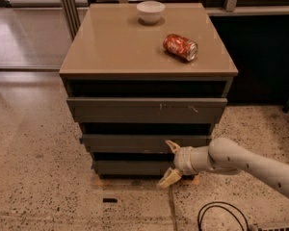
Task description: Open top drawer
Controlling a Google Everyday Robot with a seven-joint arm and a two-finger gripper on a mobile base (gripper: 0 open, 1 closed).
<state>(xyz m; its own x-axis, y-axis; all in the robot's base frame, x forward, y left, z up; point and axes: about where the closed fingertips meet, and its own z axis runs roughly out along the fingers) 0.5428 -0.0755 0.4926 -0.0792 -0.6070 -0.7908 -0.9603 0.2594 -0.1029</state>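
One gripper [169, 163] wide open, empty, before lower drawers [130, 142] | top drawer [147, 109] above | red can [180, 47] label unreadable

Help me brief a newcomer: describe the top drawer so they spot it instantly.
Find the tan-topped cabinet on the speckled floor; three grey drawer fronts stack down its face. The open hand sits low, by the two lower ones. The top drawer is the highest and widest front, under the dark gap below the tabletop.
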